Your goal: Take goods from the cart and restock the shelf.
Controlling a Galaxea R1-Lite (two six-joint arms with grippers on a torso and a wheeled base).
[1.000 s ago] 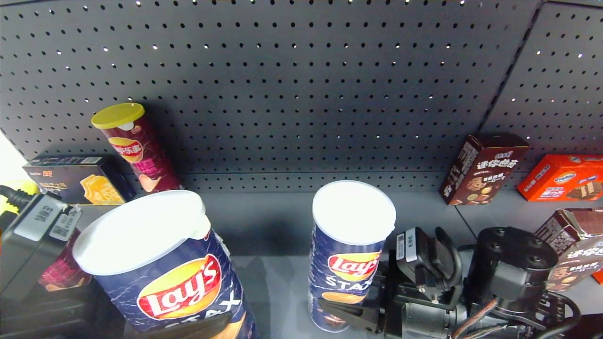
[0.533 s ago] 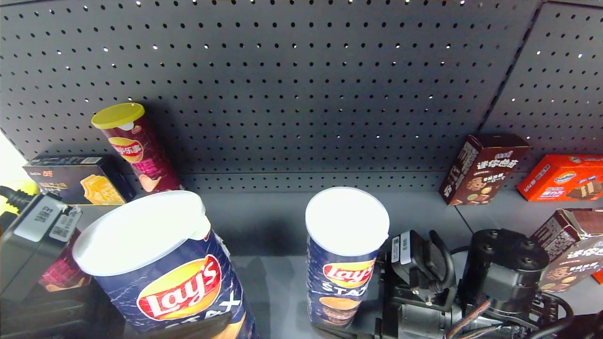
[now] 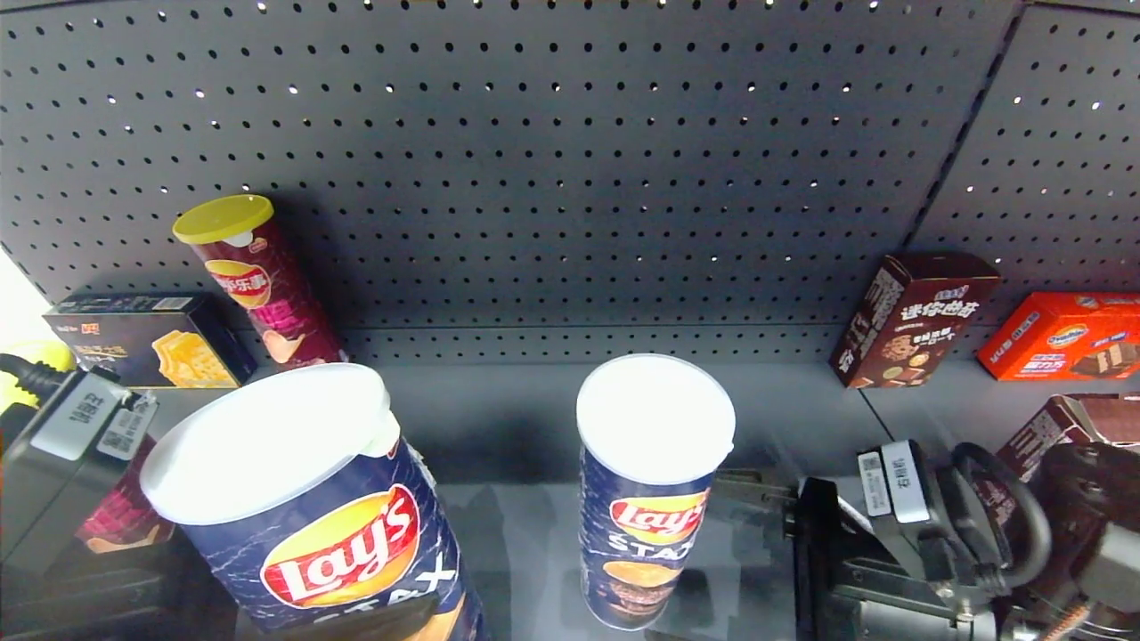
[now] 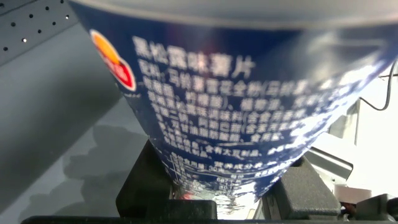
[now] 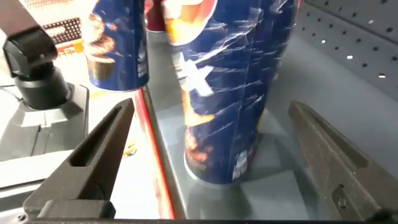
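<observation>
— Right gripper point(image 5: 211, 109): how does it stand?
— Jaws spread wide, gripping nothing. It sits low at the shelf's front right, just beside the standing chip can point(image 3: 650, 499). In the right wrist view that can shows in the gap between the two fingers point(image 5: 93, 168), clear of both.
— And the left gripper point(image 4: 217, 202)?
— Clamped around the middle of the held chip can point(image 3: 303, 507), about upright at front left, nearer the head camera than the standing one.
— What is in the cans?
— Potato chips. Both are navy tubes, each closed with a white lid.
— The surface?
— A grey metal shelf point(image 3: 525, 418), with a dark pegboard point(image 3: 570, 178) behind it and a red strip point(image 5: 155, 155) along its front edge. The standing can rests upright about mid-width, well apart from the pegboard.
— What else is around?
— Back left, a maroon chip can point(image 3: 258, 280) with a yellow lid stands against the pegboard, and a black biscuit box point(image 3: 151, 343) is just beside it, further left. Back right, a brown cookie box point(image 3: 908, 320) stands upright, and past the panel seam sits an orange box point(image 3: 1064, 336). Another brown box point(image 3: 1060, 427) at the far right is partly hidden by the right arm.
</observation>
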